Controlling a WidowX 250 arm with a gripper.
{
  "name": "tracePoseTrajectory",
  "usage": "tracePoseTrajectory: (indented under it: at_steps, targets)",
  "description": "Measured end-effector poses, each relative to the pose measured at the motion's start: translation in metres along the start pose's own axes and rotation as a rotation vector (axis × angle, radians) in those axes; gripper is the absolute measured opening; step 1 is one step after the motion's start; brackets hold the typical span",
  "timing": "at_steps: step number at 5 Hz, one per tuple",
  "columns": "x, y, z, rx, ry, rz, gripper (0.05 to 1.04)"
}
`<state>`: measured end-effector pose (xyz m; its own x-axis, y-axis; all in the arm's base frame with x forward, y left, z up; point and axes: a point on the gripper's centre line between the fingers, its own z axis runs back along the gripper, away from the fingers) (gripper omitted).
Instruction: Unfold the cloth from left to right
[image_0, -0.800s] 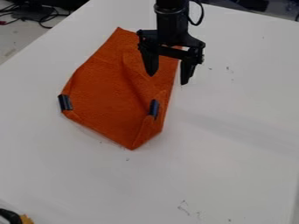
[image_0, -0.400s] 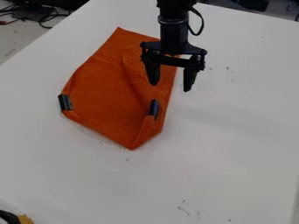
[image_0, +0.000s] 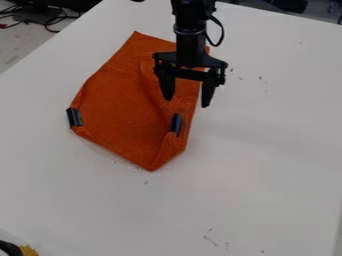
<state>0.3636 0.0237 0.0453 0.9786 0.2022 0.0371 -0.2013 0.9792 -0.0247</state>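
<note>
Cloth (image_0: 120, 100) lies on tabletop (image_0: 267, 175), orange, longer than wide, top end narrow, bottom end pointed. Ridge runs down its right half. Dark clip-like piece (image_0: 75, 117) at left edge, another near right edge. My jaws (image_0: 186, 102) hang spread, empty, over its upper right.

The orange cloth (image_0: 127, 105) looks matt and slightly rough, with a napped, felt-like weave. The two short dark clips (image_0: 75, 117) on it look smooth and faintly glossy. The black two-finger gripper (image_0: 186, 100) looks like hard, mostly matt plastic. The white flat-topped table (image_0: 267, 165) looks smooth, with a soft sheen.
</note>
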Motion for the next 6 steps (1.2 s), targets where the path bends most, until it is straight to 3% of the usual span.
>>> tracePoseTrajectory:
  at_steps: [2, 3, 5, 6]
  targets:
    - [0.027, 0.008, 0.04, 0.09, -0.124, -0.032, 1.001]
    - [0.046, 0.029, 0.05, 0.109, -0.171, -0.01, 1.001]
    - [0.055, 0.064, 0.036, 0.1, -0.156, 0.091, 1.001]
    - [0.056, 0.084, 0.027, 0.074, -0.184, 0.177, 1.001]
